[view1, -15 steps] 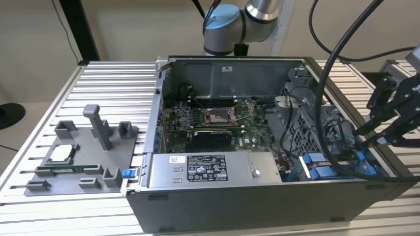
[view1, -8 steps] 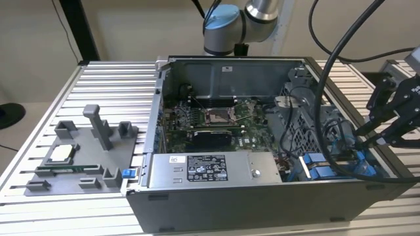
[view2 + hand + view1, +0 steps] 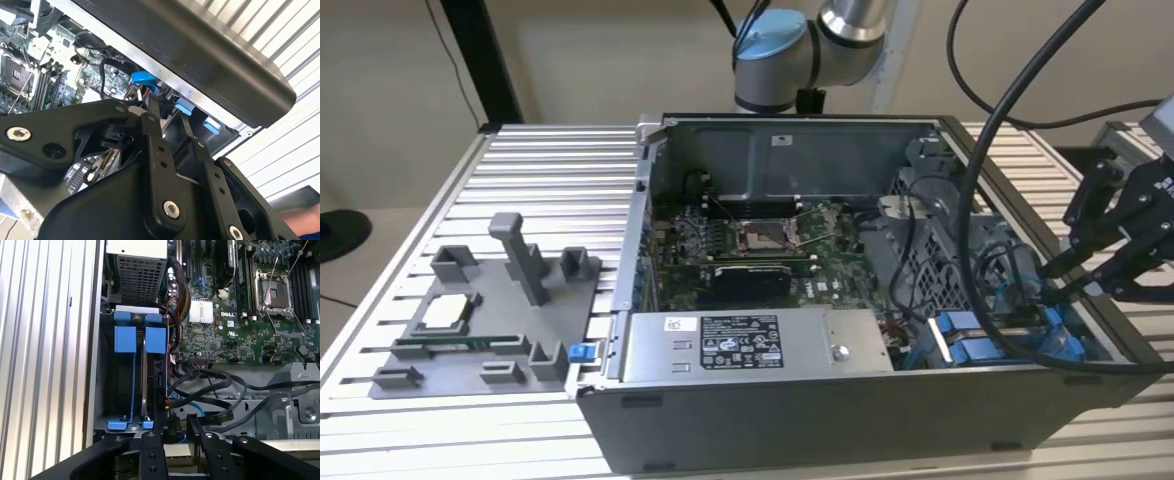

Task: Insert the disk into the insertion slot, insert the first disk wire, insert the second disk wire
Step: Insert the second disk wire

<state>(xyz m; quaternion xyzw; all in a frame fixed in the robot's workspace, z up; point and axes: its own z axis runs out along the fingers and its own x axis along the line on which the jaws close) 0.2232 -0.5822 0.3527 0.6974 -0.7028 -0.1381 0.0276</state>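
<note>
Well, my claw (image 3: 174, 418) hangs over the open computer case (image 3: 854, 425), at the corner where the insertion slot (image 3: 103, 390) sits against the case wall. My two black fingers (image 3: 152, 440) are spread, with a plain gap between their tips in both wrist views. A small dark part shows in that gap in the first wrist view, and I cannot tell whether either tip touches it. I pinch nothing that I can make out.

The disk (image 3: 156, 347) is already in the slot, standing on edge in its bright blue carrier, on the side nearer the motherboard (image 3: 225, 335). A second blue carrier (image 3: 125, 340) stands just beside it, between it and the case wall. Black cables (image 3: 215, 380) and a thin blue cable (image 3: 200, 408) loop through the case near the disk's dark connector edge; I cannot tell whether any is plugged in.

In the exterior view my claw is at the exterior view's right. The grey power-supply box (image 3: 747, 345) lies along the case's near side. A grey parts fixture (image 3: 474, 320) rests on the slotted aluminium table (image 3: 547, 160) at the exterior view's left.
</note>
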